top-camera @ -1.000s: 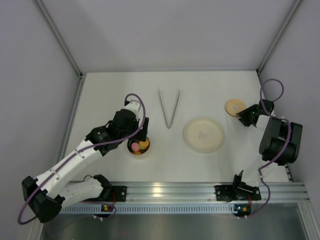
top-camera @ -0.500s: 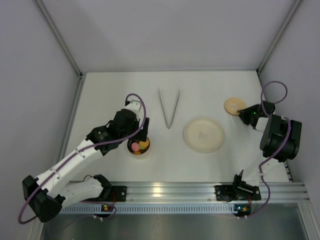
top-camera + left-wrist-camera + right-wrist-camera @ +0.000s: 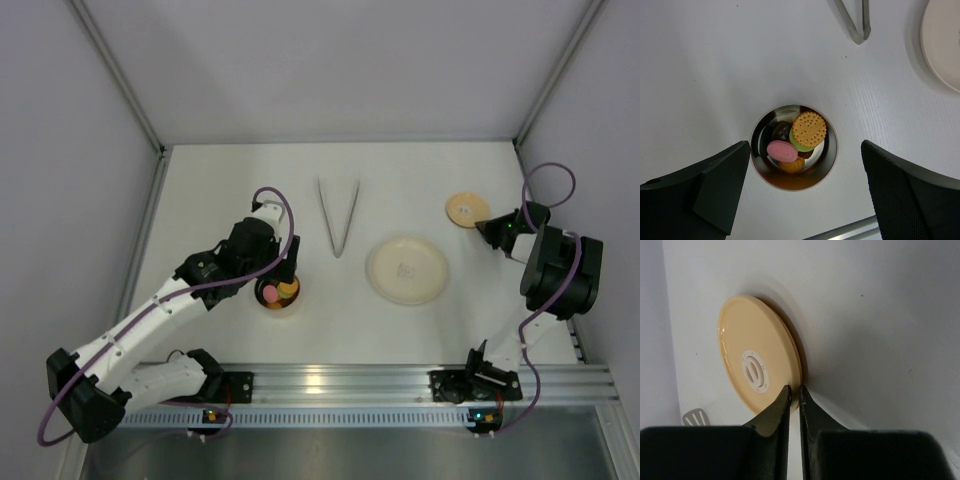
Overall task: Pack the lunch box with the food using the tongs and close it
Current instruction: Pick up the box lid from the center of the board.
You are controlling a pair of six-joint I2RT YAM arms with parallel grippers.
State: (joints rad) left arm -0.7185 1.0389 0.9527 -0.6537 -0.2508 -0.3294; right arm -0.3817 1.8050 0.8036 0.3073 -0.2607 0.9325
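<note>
The lunch box (image 3: 278, 295) is a small steel pot (image 3: 790, 181) with no lid on, standing in front of the left arm. Inside it lies the food (image 3: 809, 129): an orange biscuit, pink, green and dark pieces. My left gripper (image 3: 805, 150) hangs open above the pot, one finger on each side. The tan lid (image 3: 464, 209) lies at the back right. My right gripper (image 3: 794, 390) is shut on the lid's (image 3: 755, 365) near rim. The tongs (image 3: 338, 215) lie free on the table behind the pot.
A pale round plate (image 3: 407, 270) with nothing on it sits in the middle between the arms. Its edge (image 3: 945, 45) shows at the upper right of the left wrist view. White walls stand close on the left, back and right.
My right gripper has closed on the lid's rim, and the lid has shifted slightly to the back left. The left arm and the pot have not moved.
</note>
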